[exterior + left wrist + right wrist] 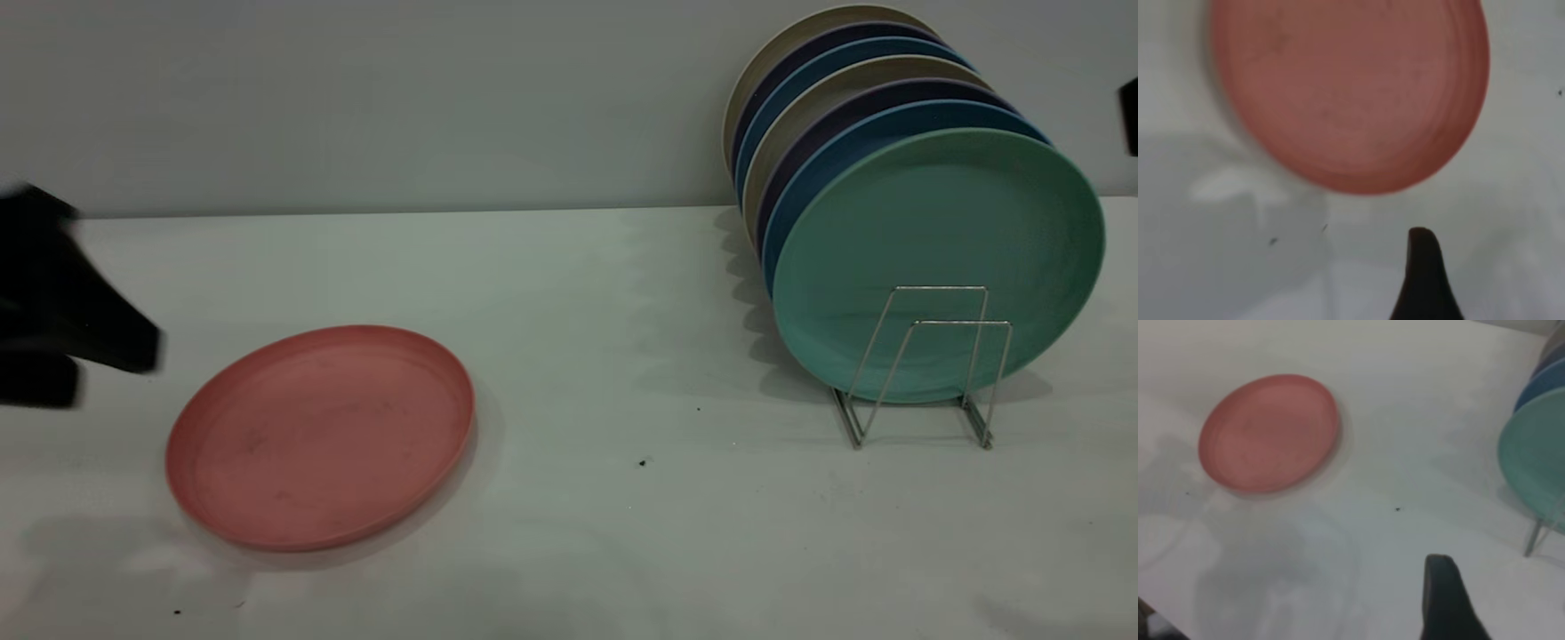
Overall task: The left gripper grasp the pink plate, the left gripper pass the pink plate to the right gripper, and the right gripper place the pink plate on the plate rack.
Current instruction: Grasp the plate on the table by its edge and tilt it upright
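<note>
On table [569, 293], scuffed pink plate [320, 436]

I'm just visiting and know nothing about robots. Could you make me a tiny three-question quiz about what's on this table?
1. True or false: the pink plate lies flat on the table.
2. Which plate stands frontmost in the plate rack? A teal-green, B pink, C beige
3. Fill in: the left gripper is ____ the pink plate, not touching it.

Key: 1 true; 2 A, the teal-green plate; 3 beside.
</note>
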